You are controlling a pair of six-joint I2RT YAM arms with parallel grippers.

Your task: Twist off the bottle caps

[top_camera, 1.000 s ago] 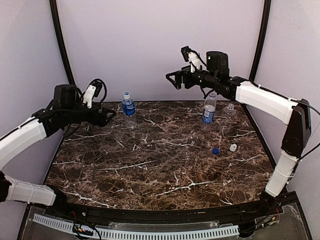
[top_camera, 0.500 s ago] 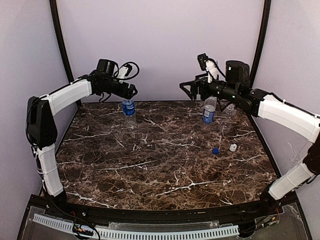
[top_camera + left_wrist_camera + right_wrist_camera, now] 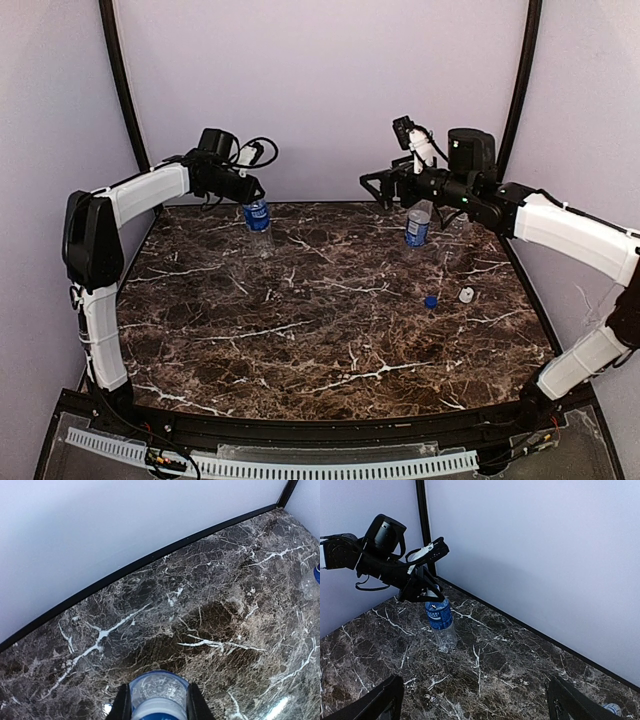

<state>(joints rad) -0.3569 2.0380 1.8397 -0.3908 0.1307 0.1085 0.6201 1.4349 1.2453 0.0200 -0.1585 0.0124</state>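
Two loose caps lie on the surface, a blue cap point(image 3: 430, 301) and a white cap point(image 3: 466, 295) just beside it. Both are well apart from the right gripper point(image 3: 374, 186), nearer the arm bases and off to its right. That gripper hangs above the far part of the surface with its jaws spread wide and nothing between them; in its own wrist view the two fingers point(image 3: 384, 701) stand at opposite edges of the picture.

The Pepsi bottle point(image 3: 418, 224) stands upright just right of this gripper, under the wrist. The plain bottle point(image 3: 459, 231) is further right again and mostly hidden by the arm.

The left gripper point(image 3: 248, 192) sits over the blue-label bottle point(image 3: 258, 217), which stands upright near the far left corner, directly below it. Its jaws are closed narrow on the top of that bottle, one finger point(image 3: 122, 706) pressed against each side. Whether they pinch the cap or the neck cannot be told. The right gripper is well apart from this bottle, across the surface.
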